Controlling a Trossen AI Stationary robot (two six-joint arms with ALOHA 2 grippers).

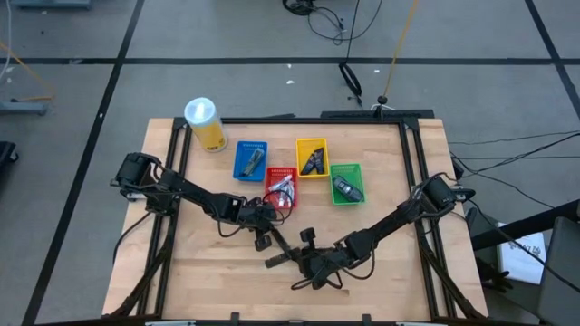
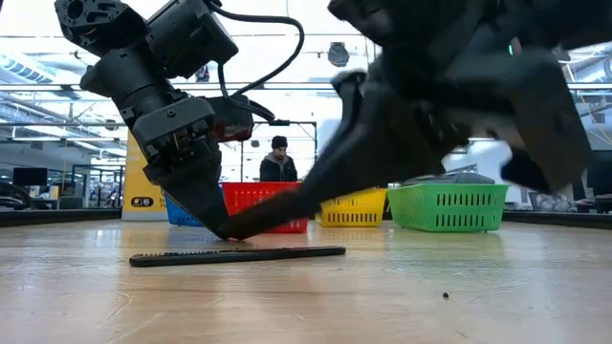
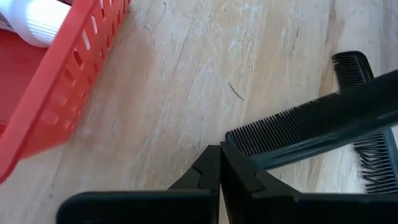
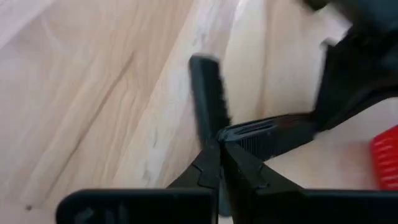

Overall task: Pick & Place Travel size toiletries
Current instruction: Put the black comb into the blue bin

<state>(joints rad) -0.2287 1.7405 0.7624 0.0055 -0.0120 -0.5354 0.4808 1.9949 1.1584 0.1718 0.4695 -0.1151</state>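
Note:
Two black combs are on the wood table in front of the red basket [image 1: 282, 186]. One comb [image 2: 239, 255] lies flat. The other comb [image 3: 311, 124] slants up from the table between my two grippers. My left gripper [image 3: 219, 149] is shut, with its tips down on the table at the comb's low end. My right gripper [image 4: 221, 144] is shut at the comb's raised end. A white tube [image 3: 37, 22] lies in the red basket. Dark items lie in the blue [image 1: 250, 160], yellow [image 1: 312, 157] and green [image 1: 346, 182] baskets. My left gripper's shut fingertips [image 2: 222, 229] point steeply down and meet the slanting comb's low end [image 3: 231, 135] at the table. I cannot tell whether that end is pinched or only touched from the side. My right gripper holds the comb's other end [image 4: 239, 132] at its fingertips, coming in slanting from the table's right. That end is lifted off the table, and the comb runs away toward my left gripper.
A tall yellow canister with a white lid [image 1: 205, 123] stands at the far left. The four baskets sit in a cluster at the table's far middle. Bare wood lies near the front edge and on both sides. A person stands in the room behind the table.

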